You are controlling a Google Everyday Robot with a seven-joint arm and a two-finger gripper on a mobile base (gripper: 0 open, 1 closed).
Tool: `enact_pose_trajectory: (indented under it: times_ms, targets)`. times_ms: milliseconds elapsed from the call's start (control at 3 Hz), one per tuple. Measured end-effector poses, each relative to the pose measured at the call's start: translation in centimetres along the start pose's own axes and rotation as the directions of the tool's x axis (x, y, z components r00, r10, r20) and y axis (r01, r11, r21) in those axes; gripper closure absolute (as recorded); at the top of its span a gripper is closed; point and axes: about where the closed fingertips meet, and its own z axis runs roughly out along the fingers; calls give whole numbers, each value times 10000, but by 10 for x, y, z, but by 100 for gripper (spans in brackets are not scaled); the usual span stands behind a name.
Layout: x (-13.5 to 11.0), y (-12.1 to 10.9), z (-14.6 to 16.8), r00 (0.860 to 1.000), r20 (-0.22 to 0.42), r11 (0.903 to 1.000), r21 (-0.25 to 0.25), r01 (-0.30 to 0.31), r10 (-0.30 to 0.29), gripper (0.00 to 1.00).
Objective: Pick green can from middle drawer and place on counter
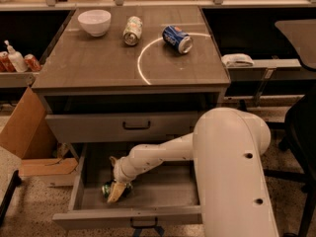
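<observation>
The gripper point(116, 191) is down near the front of the open middle drawer point(128, 217), its pale tip lying over the green can point(107, 188), which rests on its side on the drawer floor; whether it has gripped the can cannot be told. The arm point(158, 154) slants in low beneath the upper drawer front point(98, 127), likely because the can must be lifted out and up to the counter point(89, 63).

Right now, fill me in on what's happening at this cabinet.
The robot's arm reaches down into the open middle drawer, with its gripper at the green can lying near the drawer's front. The can is not yet lifted out. On the counter sit a white bowl, a pale can and a blue can.
</observation>
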Motion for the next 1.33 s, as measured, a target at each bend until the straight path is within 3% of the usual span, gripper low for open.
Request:
enact_pose_trajectory:
  times_ms: [1000,1333]
  targets:
    - [20,7,1,9968,-771,9994,-233,-238,220,0]
    - [22,12,1,9922,-1216,9987,-380,-338,289,19]
